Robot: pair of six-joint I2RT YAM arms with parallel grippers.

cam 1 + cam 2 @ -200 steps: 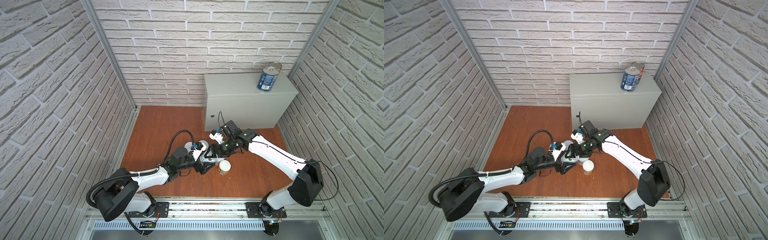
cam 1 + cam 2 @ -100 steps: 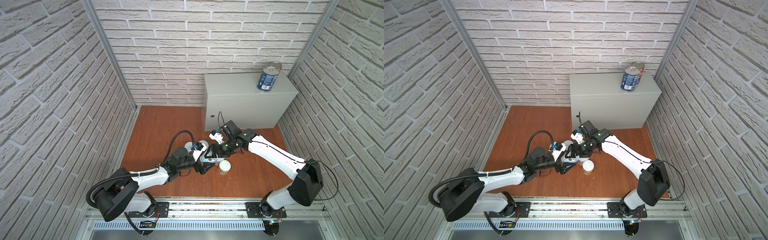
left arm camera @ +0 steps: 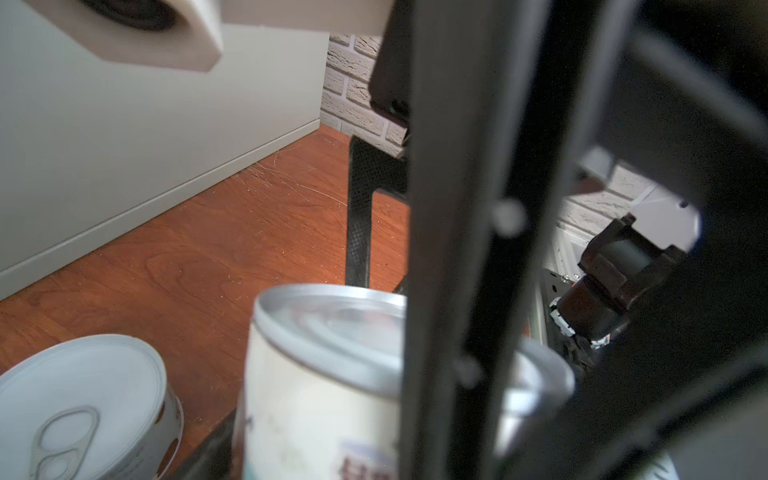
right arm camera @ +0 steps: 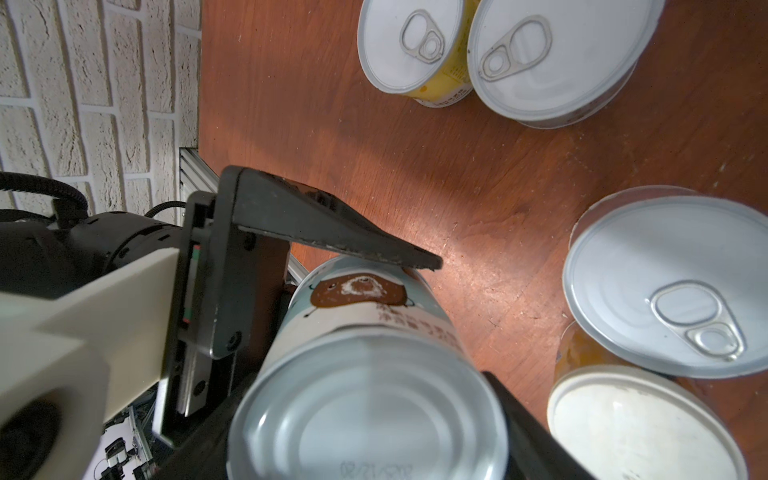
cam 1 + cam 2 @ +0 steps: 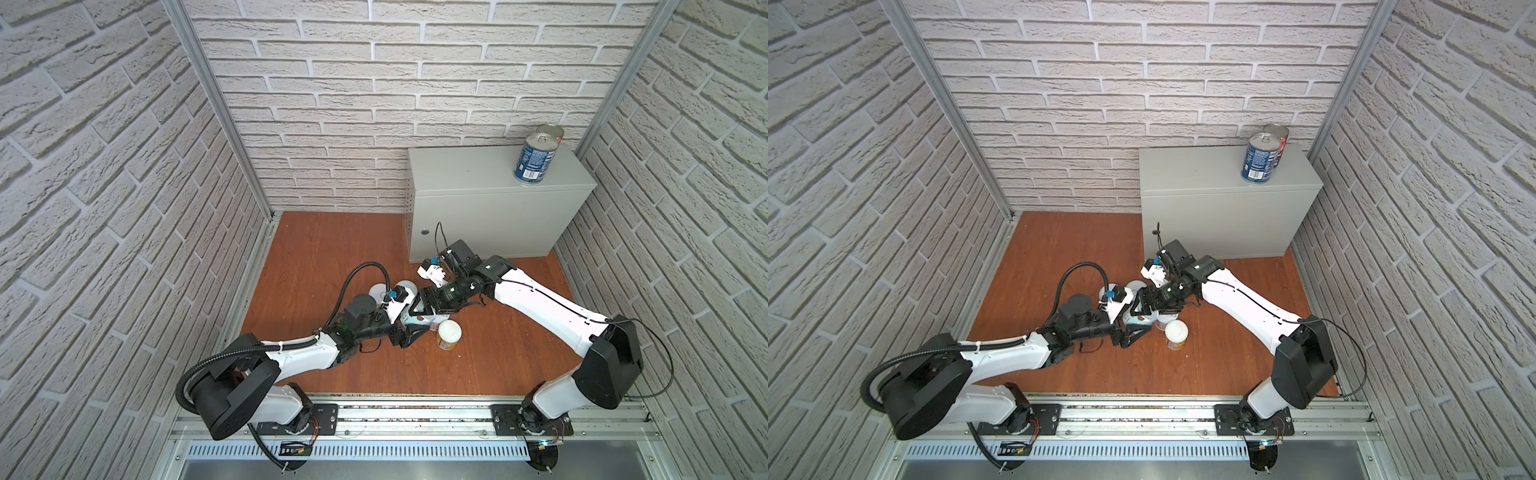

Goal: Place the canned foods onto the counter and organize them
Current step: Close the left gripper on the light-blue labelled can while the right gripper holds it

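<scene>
Your right gripper (image 5: pixel 420 308) clamps a tilted white can (image 4: pixel 365 332). One finger (image 4: pixel 332 237) of your left gripper (image 5: pixel 411 332) touches its side; whether that gripper has closed on it cannot be told.

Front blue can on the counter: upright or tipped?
Upright: the blue can stands on its base on the counter, silver top facing up.

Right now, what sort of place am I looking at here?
Probably a staged robot test cell, not a real kitchen: brick-patterned wall panels, a grey cabinet serving as counter, left arm and right arm bolted to an aluminium rail.
</scene>
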